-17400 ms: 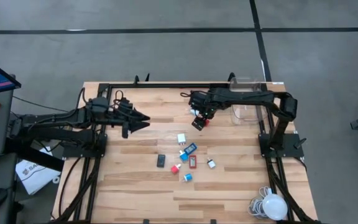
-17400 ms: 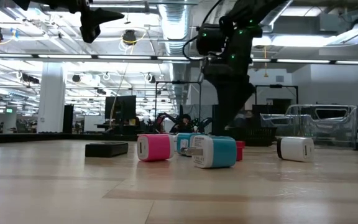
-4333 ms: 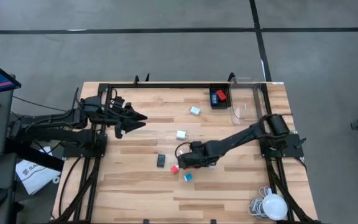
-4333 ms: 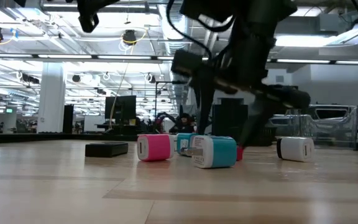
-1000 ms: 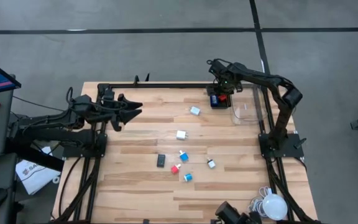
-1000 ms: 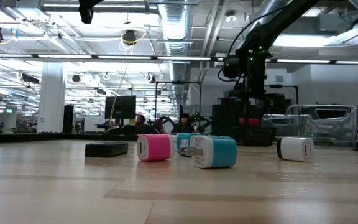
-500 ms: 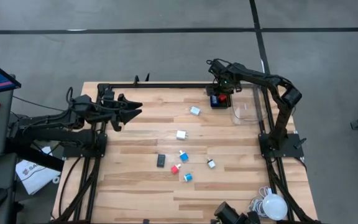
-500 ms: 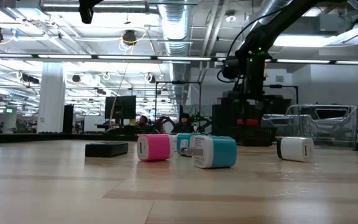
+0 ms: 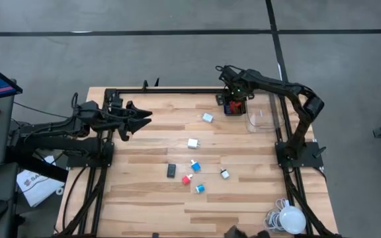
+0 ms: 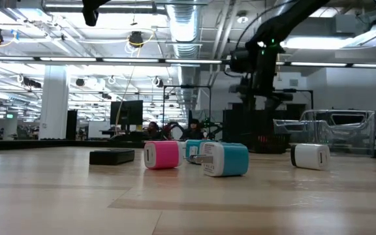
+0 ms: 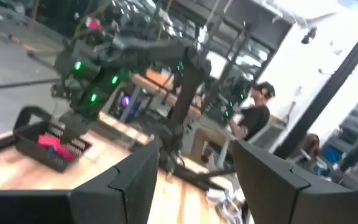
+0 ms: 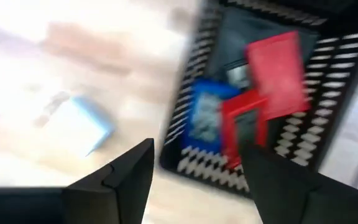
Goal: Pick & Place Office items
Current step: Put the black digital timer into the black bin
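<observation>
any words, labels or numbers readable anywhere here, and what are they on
None can be read.
Light blue block, low view: a pale label with print, too small.
White bag on the floor left of the table: dark lettering, too small.
Items in the black tray, right wrist view: blurred.

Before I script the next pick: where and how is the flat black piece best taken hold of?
The flat black piece lies low on the table, apart from the red piece. Probably best to come straight down from above and close the fingers across its shorter sides, since its low profile leaves little to grip from the side.
</observation>
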{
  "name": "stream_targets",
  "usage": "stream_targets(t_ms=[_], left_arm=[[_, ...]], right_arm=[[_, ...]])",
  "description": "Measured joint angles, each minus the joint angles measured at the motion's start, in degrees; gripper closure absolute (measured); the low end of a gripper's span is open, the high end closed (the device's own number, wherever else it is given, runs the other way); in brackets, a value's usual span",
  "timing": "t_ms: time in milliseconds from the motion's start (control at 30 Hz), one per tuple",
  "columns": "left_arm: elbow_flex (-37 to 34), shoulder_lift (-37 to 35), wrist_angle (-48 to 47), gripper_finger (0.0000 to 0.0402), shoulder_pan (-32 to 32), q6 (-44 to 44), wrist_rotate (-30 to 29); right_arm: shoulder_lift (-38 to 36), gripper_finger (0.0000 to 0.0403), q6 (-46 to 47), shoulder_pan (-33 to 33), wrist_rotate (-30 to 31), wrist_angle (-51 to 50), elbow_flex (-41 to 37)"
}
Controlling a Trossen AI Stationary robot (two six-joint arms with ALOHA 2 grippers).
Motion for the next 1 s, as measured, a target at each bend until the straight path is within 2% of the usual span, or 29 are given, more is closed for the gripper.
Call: stream_targets(t_ms=[267, 400, 500, 667, 800, 1000], left_arm=[[0.00, -0.11, -17.10, 0.0198, -0.87, 0.08, 5.22], [0.01, 0.17, -28.81, 0.0198, -5.62, 5.52, 6.34], [0.00, 1.06, -34.26, 0.0197, -10.00, 11.29, 4.10], [0.00, 6.21, -34.71, 0.0168, -15.96, 20.80, 2.61], [0.02, 12.73, -32.09, 0.0114, -19.60, 25.56, 1.99], [0.01, 23.36, -22.71, 0.0036, -23.25, 28.29, -0.85]], right_arm=[[-7.68, 0.0180, 4.13, 12.03, 0.97, 0.62, 0.02], [-10.88, 0.0180, 7.71, 18.13, 2.94, 1.20, 0.02], [-12.75, 0.0180, 11.42, 22.25, 5.26, 1.49, 0.02], [-15.36, 0.0180, 18.51, 27.87, 7.73, 2.18, 0.02], [-16.89, 0.0179, 24.77, 32.62, 10.23, 1.91, 0.02], [-17.45, 0.0179, 33.79, 39.27, 13.79, 0.75, 0.02]])
